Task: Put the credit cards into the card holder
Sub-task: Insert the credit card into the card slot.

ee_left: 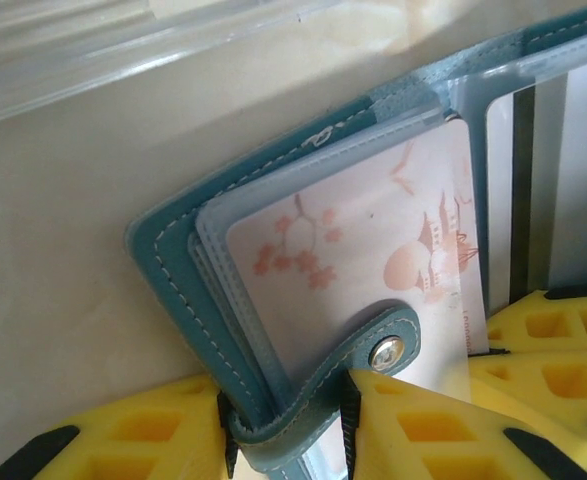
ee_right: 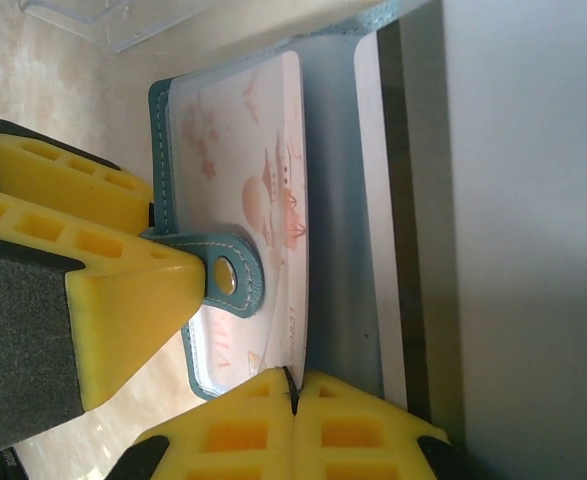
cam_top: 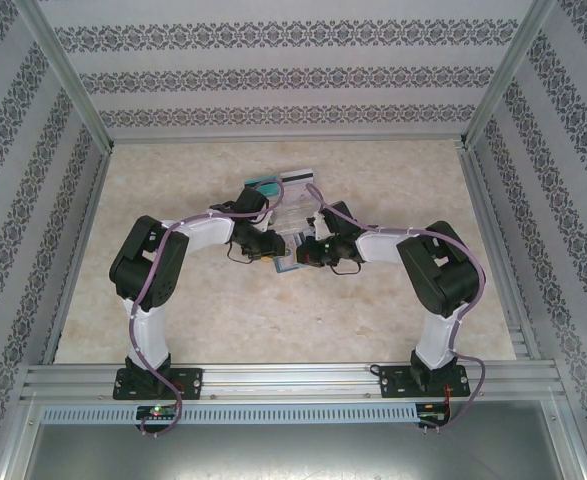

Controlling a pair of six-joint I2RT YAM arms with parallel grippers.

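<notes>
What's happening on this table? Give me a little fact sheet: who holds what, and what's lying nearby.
left pincer: open at the card holder, by its clasp tab
right pincer: shut on the pink-printed card, at its end
card position: against the open holder's clear pockets; depth unclear
behind them: clear trays, teal card, white card
</notes>
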